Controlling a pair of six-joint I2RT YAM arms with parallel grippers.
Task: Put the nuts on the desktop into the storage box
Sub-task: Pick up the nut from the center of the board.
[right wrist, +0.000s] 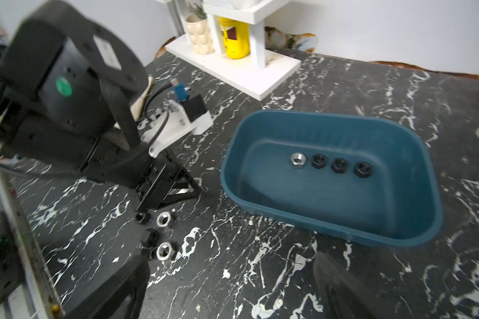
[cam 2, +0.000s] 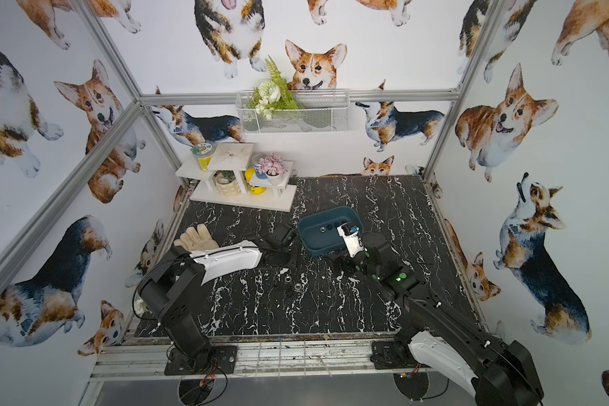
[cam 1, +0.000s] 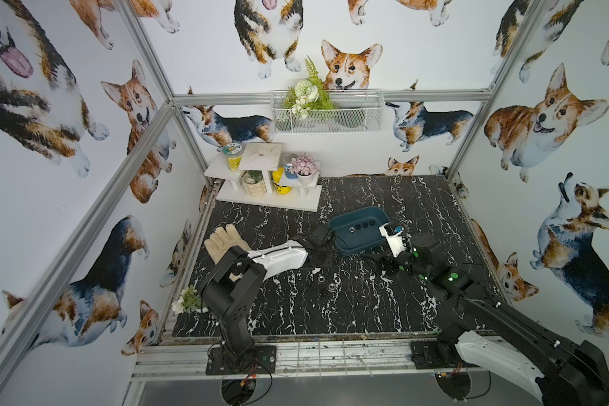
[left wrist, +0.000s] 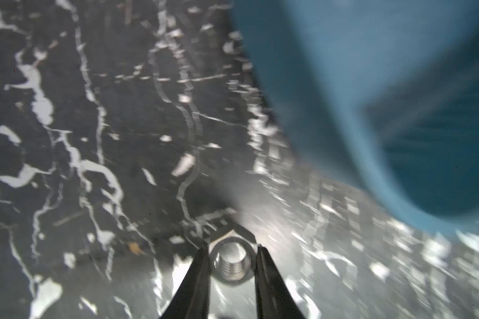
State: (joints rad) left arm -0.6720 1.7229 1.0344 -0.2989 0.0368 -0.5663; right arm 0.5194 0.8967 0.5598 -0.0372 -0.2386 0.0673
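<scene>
**Clerk:** First entry, the storage box?

**Checker:** Storage box (cam 1: 352, 244): teal, shallow, standing on the desktop (cam 1: 366, 309), right of centre at middle depth. It holds four nuts in a row on its floor, with a silver nut (right wrist: 298, 159) at the left end and three black nuts (right wrist: 339, 165) to its right.

**Clerk:** Stock outside the box?

**Checker:** Loose nuts (right wrist: 165, 220): the right wrist view shows four, two silver and two black. They lie clustered on the desktop, nearer than the box and to its left.

**Clerk:** Left gripper?

**Checker:** Left gripper (left wrist: 233, 247): low over the desktop, just left of the box's left end. Its black fingers (left wrist: 197, 276) are clamped on opposite flats of a held nut (left wrist: 231, 263), which is silver with the thread showing in its bore. The view is blurred, so it cannot be told whether that nut rests on the marble or hangs clear of it.

**Clerk:** Right gripper?

**Checker:** Right gripper (right wrist: 231, 259): fingers spread wide apart, over the desktop at the box's near side.

**Clerk:** Sundries?

**Checker:** Work glove (cam 1: 222, 240): tan, at the left edge. White shelf (cam 1: 268, 202): far left corner, carrying jars and pots. Wire basket (cam 1: 327, 116): on the far wall, holding flowers.
</scene>
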